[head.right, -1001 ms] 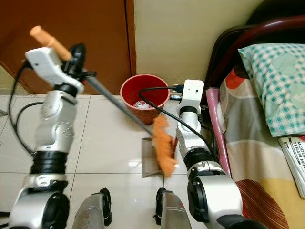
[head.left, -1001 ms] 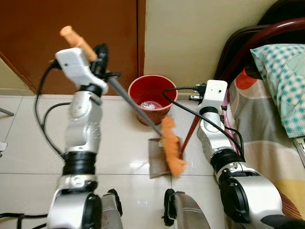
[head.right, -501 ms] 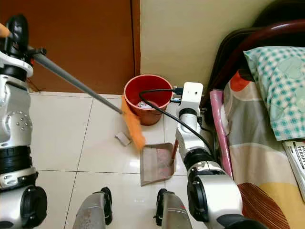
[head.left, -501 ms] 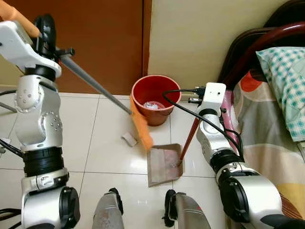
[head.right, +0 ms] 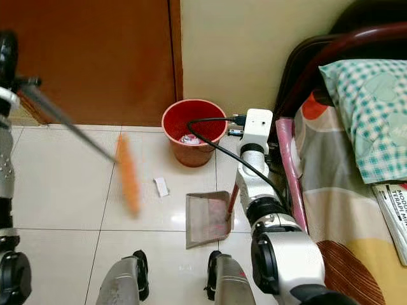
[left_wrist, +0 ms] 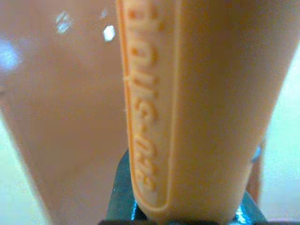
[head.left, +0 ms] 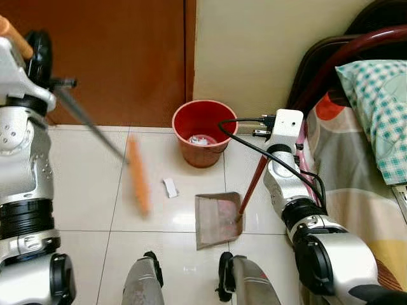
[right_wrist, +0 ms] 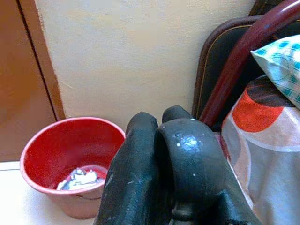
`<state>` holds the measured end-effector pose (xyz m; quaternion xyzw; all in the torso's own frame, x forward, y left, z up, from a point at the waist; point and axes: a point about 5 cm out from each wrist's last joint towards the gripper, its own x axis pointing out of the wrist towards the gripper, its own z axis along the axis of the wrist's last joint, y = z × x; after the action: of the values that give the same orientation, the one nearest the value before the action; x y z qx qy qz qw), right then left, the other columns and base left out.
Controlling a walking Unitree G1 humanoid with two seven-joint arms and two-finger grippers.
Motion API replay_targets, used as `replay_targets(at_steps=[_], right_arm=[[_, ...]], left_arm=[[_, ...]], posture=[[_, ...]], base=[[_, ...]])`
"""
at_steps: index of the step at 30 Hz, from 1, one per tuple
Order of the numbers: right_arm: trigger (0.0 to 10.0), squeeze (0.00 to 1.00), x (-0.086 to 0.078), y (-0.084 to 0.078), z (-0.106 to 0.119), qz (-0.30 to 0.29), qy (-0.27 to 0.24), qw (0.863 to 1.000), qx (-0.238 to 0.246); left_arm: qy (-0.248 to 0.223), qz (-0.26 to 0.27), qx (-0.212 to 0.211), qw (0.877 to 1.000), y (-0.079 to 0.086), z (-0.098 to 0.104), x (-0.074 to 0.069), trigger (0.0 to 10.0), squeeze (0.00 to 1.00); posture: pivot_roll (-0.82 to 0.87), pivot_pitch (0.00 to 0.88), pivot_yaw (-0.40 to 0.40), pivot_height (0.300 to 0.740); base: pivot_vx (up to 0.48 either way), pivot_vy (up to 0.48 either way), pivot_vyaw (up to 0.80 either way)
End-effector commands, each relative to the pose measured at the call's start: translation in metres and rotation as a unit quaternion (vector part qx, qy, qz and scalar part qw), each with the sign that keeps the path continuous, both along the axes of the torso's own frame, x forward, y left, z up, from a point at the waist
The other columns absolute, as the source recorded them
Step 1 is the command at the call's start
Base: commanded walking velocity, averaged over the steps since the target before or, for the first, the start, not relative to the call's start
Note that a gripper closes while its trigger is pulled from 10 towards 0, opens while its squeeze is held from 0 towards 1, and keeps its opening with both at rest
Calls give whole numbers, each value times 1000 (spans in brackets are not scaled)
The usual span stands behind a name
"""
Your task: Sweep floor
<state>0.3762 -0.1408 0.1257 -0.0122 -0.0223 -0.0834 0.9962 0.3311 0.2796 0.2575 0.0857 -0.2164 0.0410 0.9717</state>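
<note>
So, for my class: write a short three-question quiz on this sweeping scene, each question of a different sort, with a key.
1. True or false: the paper scrap already lies in the dustpan.
2. Which colour is the bucket? A blue, B red, C green.
3. Fill the gap: the left gripper is closed around the ____ handle.

Key
1. False. The scrap lies on the floor tiles, between the broom head and the dustpan.
2. B. It stands by the wall, with crumpled paper inside.
3. Broom. The right gripper grips the dustpan's red handle.
</note>
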Motion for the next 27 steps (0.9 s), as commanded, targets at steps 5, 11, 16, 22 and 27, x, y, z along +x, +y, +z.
replay_targets(at_steps=[5,11,16,22,27], right_arm=[[10000,0,0,-9,1,-13,-3,1000,24],[10000,0,2,-16,7,-36,-12,999,35],[10000,0,2,-18,12,-51,-23,998,18],[10000,0,1,-16,12,-63,-29,998,-13],[10000,0,0,-16,11,-68,-28,997,-19]], left_arm=[[31,-39,13,999,-10,-26,13,10000,0],[79,-116,34,990,-53,-58,31,10000,0],[112,-203,55,971,-99,-79,39,10000,0],[126,-289,81,946,-134,-91,39,10000,0],[133,-354,83,922,-154,-99,31,10000,0]], posture=[[39,200,-65,740],[11,199,-62,740],[1,200,-58,740],[2,205,-53,740],[9,214,-47,740]], base=[[0,0,0],[0,0,0],[0,0,0],[0,0,0],[0,0,0]])
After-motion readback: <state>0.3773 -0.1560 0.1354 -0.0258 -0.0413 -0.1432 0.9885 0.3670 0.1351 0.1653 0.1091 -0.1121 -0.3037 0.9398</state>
